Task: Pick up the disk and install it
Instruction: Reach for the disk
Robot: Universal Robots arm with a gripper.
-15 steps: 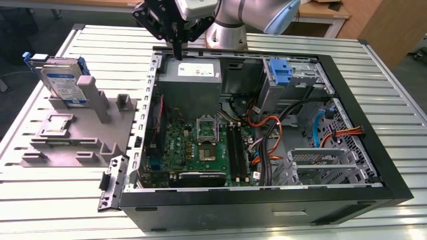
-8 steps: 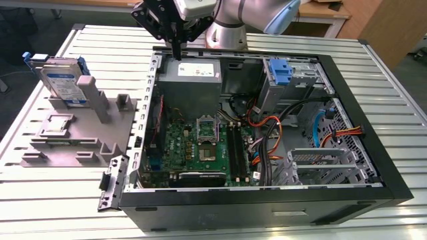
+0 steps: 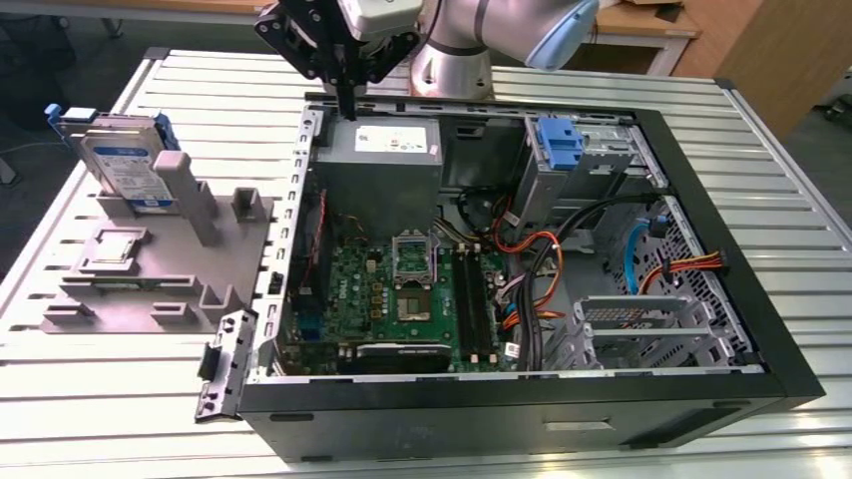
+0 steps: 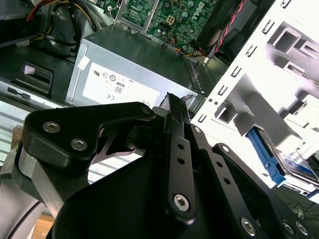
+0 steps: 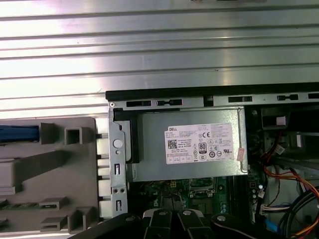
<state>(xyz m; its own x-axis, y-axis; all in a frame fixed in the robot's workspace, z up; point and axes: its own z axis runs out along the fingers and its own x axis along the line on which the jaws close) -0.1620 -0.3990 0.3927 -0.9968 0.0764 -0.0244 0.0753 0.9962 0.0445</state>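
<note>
- Gripper (image 3: 349, 104): the jaws are closed against each other and hold nothing. The closed tips point down in the exterior view; in the second wrist view the two black fingers (image 4: 168, 107) meet at their ends.
- Position of the gripper: it hangs over the back edge of the open computer case (image 3: 745, 299), just above the power supply box (image 3: 379, 160), which both wrist views show directly below (image 4: 124, 79) (image 5: 189, 144).
- Disk (image 3: 127, 162): it stands on edge in a grey holder (image 3: 147, 269) on the slatted metal table (image 3: 107, 399), outside the case at the exterior view's left. Its blue frame and labelled face are visible. It is well apart from the gripper, and nothing touches it.
- Blue strip at the edge of the first wrist view, beside the holder (image 5: 50, 169): probably the top of the disk's frame, though this cannot be confirmed.
- Inside of the case: the motherboard (image 3: 399, 289) lies on the floor of the case. A drive cage (image 3: 606, 150) with a blue bracket (image 3: 560, 140) sits in the far corner, at the exterior view's right.
- Progress, as judged: the task is at its start. The disk is not yet picked up, so both the pick-up and the installation remain to be done.
</note>
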